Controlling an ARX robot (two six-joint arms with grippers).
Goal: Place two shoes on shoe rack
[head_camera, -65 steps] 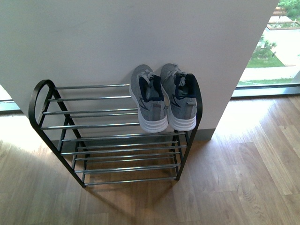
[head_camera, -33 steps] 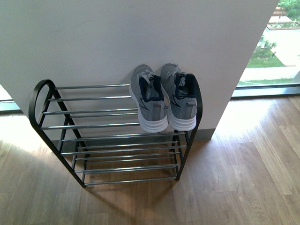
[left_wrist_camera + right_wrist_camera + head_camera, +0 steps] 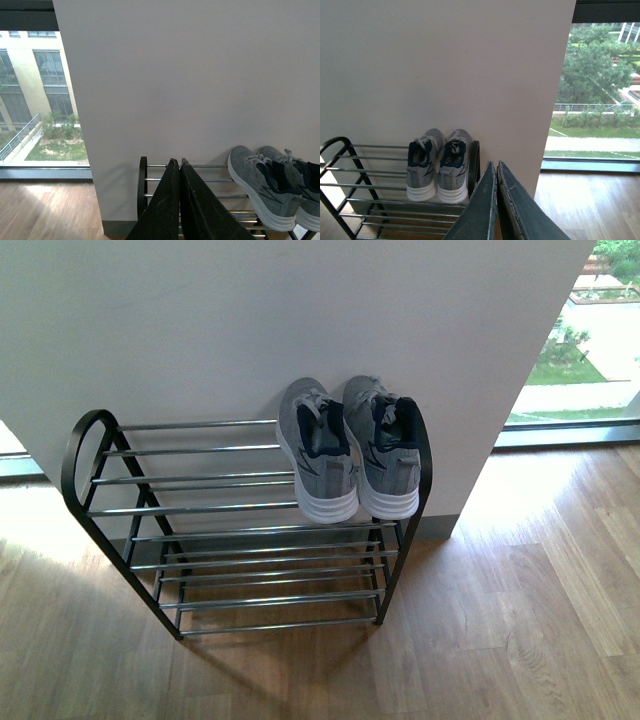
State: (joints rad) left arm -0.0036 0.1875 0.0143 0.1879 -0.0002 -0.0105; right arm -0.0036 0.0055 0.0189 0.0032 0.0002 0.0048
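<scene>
Two grey knit sneakers with white soles and navy lining stand side by side, heels toward me, on the right end of the top shelf of the shoe rack: the left shoe and the right shoe. The pair also shows in the left wrist view and the right wrist view. My left gripper is shut, holds nothing, and is well back from the rack. Also well back, my right gripper is shut on nothing. Neither arm appears in the front view.
The rack stands against a white wall on a wooden floor. Its lower chrome shelves and the left half of the top shelf carry nothing. Floor-level windows flank the wall on both sides.
</scene>
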